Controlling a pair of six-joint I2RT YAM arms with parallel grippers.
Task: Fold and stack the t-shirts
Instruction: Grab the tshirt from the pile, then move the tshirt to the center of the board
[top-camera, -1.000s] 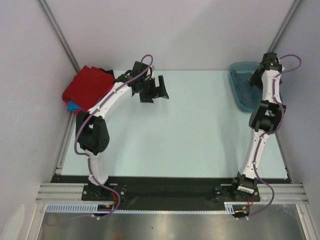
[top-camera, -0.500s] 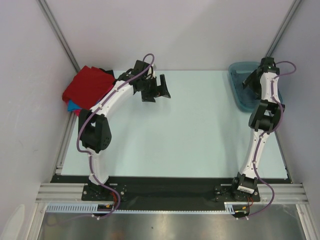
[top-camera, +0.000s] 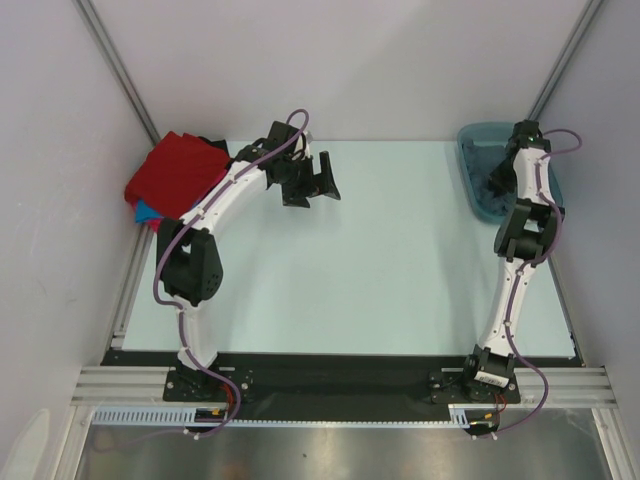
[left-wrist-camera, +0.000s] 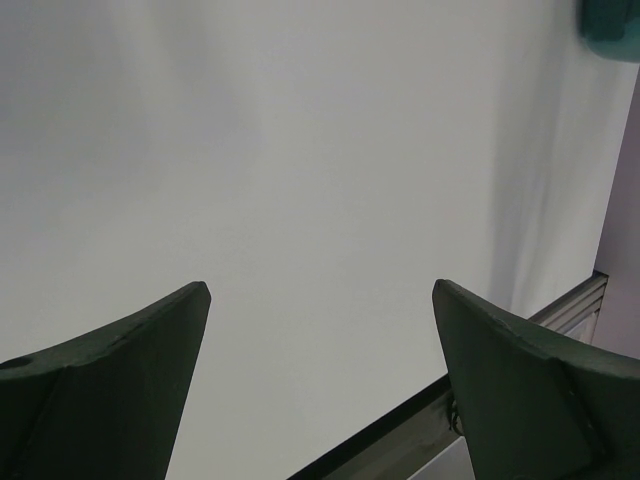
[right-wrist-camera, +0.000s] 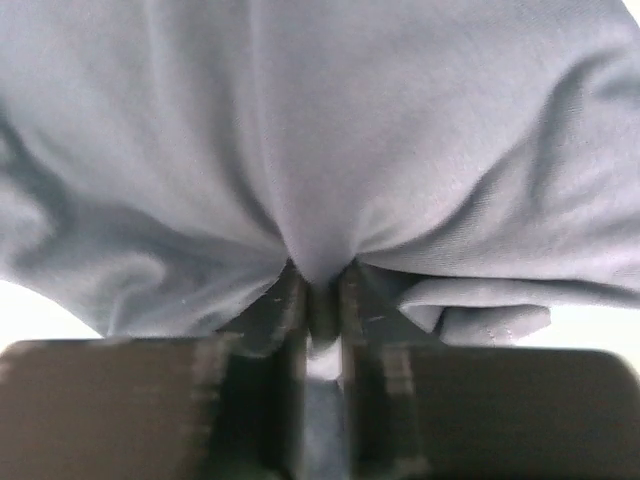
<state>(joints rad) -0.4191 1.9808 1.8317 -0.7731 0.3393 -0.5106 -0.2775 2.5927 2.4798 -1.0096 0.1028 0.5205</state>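
Right gripper (right-wrist-camera: 322, 300) clenches the soft slate grey-blue cloth t-shirt (right-wrist-camera: 330, 130) in the teal plastic tub (top-camera: 470, 175) at two o'clock; left gripper (left-wrist-camera: 320, 285), at eleven o'clock, stands released.

Lab — aluminium-framed, white-walled table (top-camera: 350, 290)

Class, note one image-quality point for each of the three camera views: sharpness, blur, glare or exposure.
Top external: sharp, evenly lit, dull glare on the metal strip at the bottom. Left wrist: the left gripper shows dark and soft-edged against a pale, featureless table. Right wrist: the grey-blue t-shirt fills the frame, the right gripper pinching it is blurred, lower corners blown out white.
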